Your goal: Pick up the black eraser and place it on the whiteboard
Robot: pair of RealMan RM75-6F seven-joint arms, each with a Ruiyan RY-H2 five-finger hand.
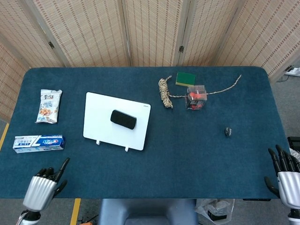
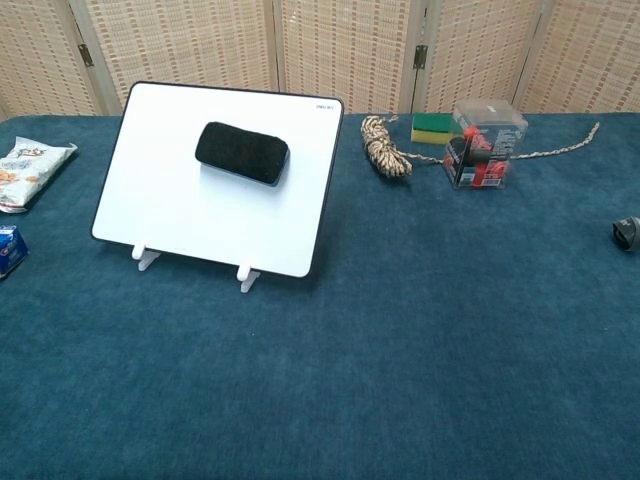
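Observation:
The black eraser (image 1: 123, 119) (image 2: 242, 152) lies on the white whiteboard (image 1: 101, 123) (image 2: 200, 215), a little above its middle, with nothing touching it. My left hand (image 1: 43, 187) is at the table's near left edge, far from the board, holding nothing, with one finger stretched out and the others partly bent. My right hand (image 1: 285, 179) hangs off the near right corner with its fingers spread and empty. The chest view shows neither hand.
A snack packet (image 1: 49, 106) and a toothpaste box (image 1: 38, 143) lie at the left. A coiled rope (image 1: 164, 92), a green sponge (image 1: 185, 78) and a clear box with red contents (image 1: 196, 97) sit at the back. A small dark clip (image 1: 228, 132) lies to the right.

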